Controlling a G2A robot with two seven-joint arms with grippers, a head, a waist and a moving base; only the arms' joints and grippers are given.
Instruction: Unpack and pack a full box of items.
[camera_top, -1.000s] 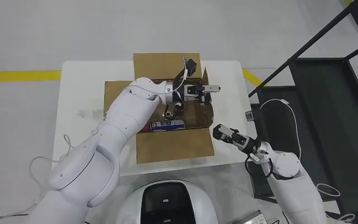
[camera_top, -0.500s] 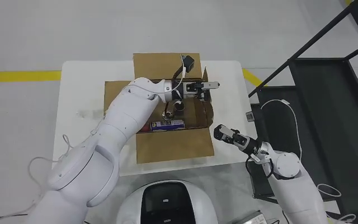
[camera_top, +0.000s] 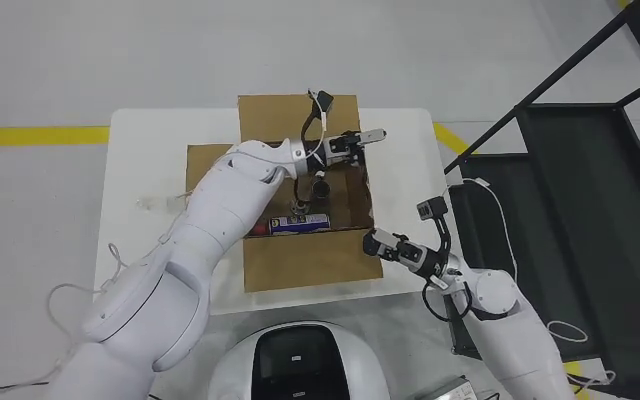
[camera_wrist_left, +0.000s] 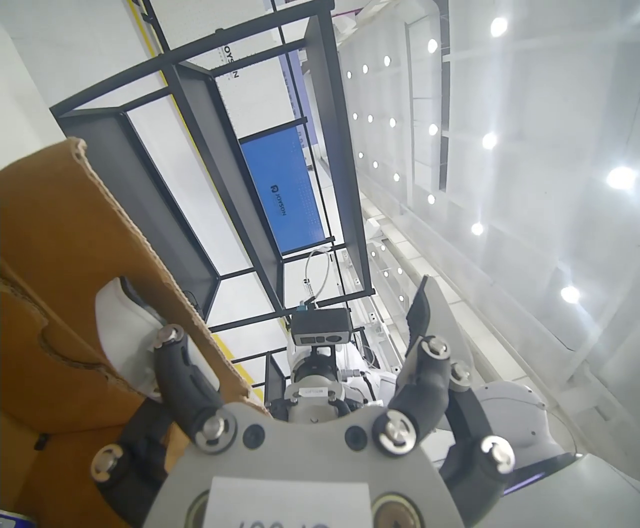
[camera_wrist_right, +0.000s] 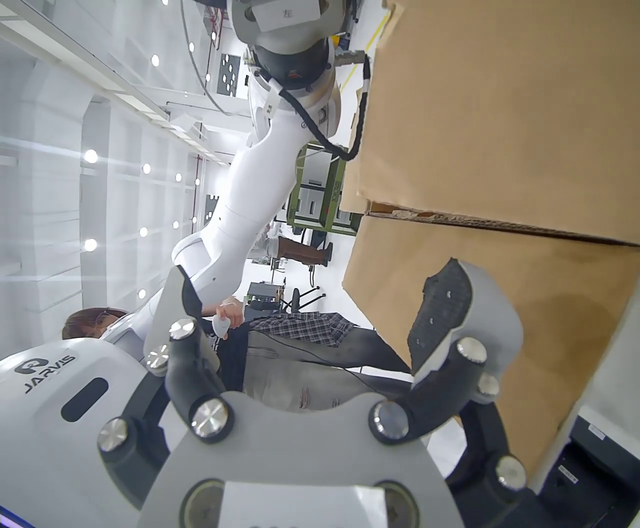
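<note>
Where left claw (camera_wrist_left: 270, 302) gapes, flap (camera_wrist_left: 75, 225) sits.

Box (camera_top: 310, 260): plain brown corrugated cardboard, matt and uncoated. Its flap edge (camera_wrist_left: 117, 220) showed the fluted core, cut rough and slightly frayed. The wall faces were smooth paper liner; one seam (camera_wrist_right: 475, 220) looked torn and fibrous.

My right fingers (camera_wrist_right: 442, 310): black rubber-like pads with a pimpled texture, set in smooth pale grey shells, satin finish. My left fingers (camera_wrist_left: 425, 320): the same dark matt pad on a light shell.

Linkages (camera_wrist_right: 185, 370): black, matt, plastic-looking. Screw heads (camera_wrist_right: 205, 417): bright polished metal. Wrist plate (camera_wrist_left: 300, 465): grey, fine matt finish.

Tabletop (camera_top: 150, 160): white, smooth, low sheen.
</note>
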